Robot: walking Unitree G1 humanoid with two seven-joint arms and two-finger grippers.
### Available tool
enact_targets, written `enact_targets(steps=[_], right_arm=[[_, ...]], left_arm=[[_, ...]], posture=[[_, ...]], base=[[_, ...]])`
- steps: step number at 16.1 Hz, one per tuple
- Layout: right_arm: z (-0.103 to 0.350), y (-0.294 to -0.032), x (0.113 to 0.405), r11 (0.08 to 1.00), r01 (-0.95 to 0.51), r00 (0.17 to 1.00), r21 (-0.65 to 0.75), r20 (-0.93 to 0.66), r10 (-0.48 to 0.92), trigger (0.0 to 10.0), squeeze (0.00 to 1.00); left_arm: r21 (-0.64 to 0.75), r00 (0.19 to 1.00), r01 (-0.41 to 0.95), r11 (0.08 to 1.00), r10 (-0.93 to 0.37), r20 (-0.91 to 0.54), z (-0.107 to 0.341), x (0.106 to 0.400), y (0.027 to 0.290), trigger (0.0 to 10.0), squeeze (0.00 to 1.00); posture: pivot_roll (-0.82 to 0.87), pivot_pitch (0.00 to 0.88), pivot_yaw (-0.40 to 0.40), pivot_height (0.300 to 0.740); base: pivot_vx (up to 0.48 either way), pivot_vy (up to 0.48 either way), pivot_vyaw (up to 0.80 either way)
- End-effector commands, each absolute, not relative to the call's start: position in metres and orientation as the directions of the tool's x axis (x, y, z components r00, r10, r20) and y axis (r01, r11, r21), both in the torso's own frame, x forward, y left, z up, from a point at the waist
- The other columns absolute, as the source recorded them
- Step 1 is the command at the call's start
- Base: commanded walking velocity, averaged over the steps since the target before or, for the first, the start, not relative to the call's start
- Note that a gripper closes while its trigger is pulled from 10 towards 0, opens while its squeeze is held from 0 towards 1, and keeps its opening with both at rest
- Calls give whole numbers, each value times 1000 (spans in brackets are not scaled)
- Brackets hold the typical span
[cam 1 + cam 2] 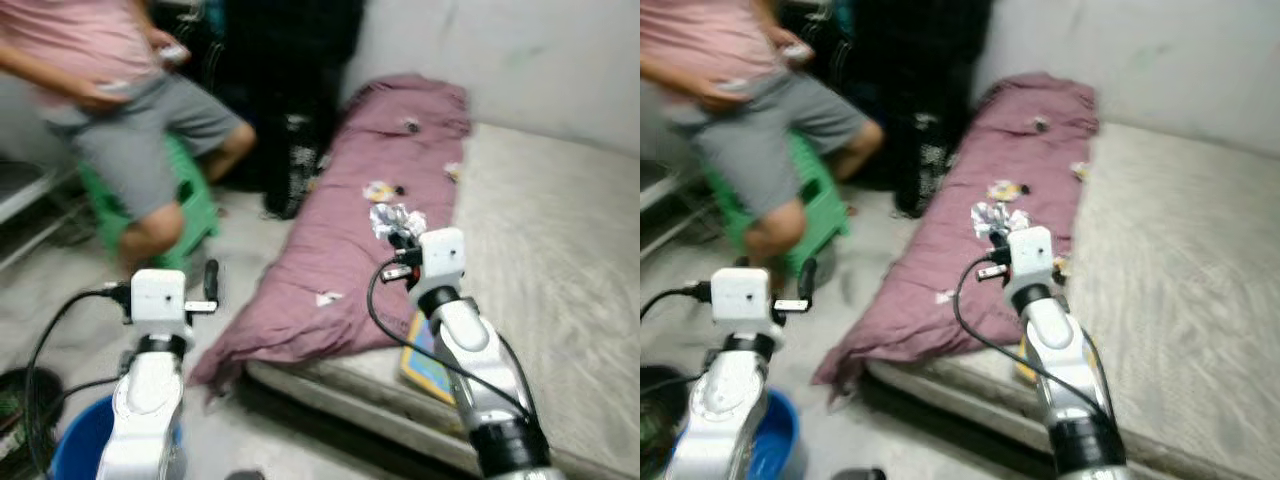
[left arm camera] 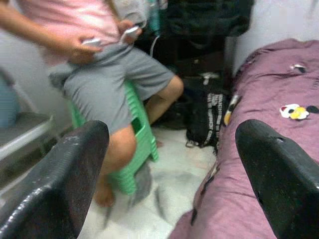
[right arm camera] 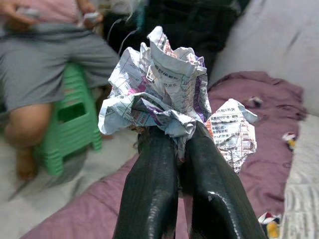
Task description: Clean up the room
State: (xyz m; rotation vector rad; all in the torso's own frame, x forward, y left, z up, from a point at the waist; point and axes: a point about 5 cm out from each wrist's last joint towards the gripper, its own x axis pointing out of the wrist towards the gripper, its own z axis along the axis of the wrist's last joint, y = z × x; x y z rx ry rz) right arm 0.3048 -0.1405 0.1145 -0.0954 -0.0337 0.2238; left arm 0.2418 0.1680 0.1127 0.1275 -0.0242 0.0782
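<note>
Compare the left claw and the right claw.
The left claw is spread open and holds nothing; the right claw is shut on a crumpled wad of printed paper. The left hangs over the floor beside the purple blanket; the right is above the blanket. Both have two black fingers.

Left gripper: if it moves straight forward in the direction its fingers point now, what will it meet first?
Probably the seated person's bare leg and the green plastic stool under it; both lie between the open left gripper's black fingers, though depth is uncertain.
</note>
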Motion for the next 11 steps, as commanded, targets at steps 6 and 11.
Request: enact_targets(steps=[6,11], right_arm=[[117,-139,308,968,-229,972,-101,34,234,10000,0],[117,-137,309,964,-242,968,-108,35,247,10000,0]], left_arm=[[140,997,-76,987,74,23,112,244,168,10000,0],[106,994,-112,988,111,15,110,245,173,10000,0]], posture=[[-13,0,-62,740],[-10,0,-65,740]], base=[[0,0,800],[0,0,800]])
